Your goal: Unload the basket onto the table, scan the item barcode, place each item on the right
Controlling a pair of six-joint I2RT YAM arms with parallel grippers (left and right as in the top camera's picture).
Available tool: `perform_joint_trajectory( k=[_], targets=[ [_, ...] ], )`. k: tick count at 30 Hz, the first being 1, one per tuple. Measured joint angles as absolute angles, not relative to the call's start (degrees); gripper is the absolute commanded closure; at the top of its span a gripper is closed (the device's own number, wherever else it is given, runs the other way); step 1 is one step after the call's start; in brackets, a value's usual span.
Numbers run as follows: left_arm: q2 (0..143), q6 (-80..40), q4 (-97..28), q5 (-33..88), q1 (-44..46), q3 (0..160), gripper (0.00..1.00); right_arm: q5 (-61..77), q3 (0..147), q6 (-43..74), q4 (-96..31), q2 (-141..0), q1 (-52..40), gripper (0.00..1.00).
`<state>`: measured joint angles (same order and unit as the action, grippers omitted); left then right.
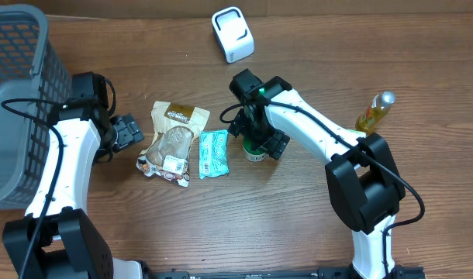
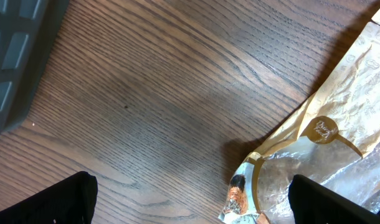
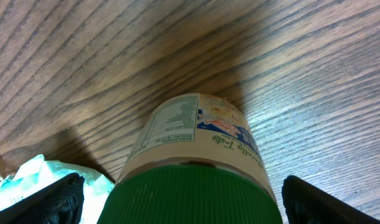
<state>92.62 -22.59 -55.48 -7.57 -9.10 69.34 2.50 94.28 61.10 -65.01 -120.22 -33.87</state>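
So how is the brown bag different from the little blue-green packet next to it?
The brown bag is bigger, and the blue-green packet is smaller and narrower. The bag is brown paper on top with a see-through lower part, while the packet is blue-green all over. The bag lies nearer the left arm, and the packet nearer the right arm. Both lie flat on the wooden table, side by side.

Two packets point(image 1: 173, 138) point(image 1: 214, 153), one jar point(image 3: 196, 134), one bottle point(image 1: 374, 113)
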Motion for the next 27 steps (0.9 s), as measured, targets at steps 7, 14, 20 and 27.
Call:
perform_joint_trajectory(
  k=[7,14,20,27],
  targets=[
    [92.6,-22.6,-55.5,-7.6,-9.1,69.3,0.00,2.5,94.3,61.1,-65.1,-120.2,-33.9,0.02],
    [92.6,-22.6,-55.5,-7.6,-9.1,69.3,0.00,2.3,92.9,61.1,-64.1,-120.2,-33.9,0.02],
    [92.6,-22.6,-55.5,-7.6,-9.1,69.3,0.00,2.1,92.2,61.2,-63.9,-120.2,-33.8,0.15],
    [92.6,-22.6,-55.5,-7.6,-9.1,69.3,0.01,2.1,92.2,58.0,-63.9,-120.2,-33.8,0.28]
  ],
)
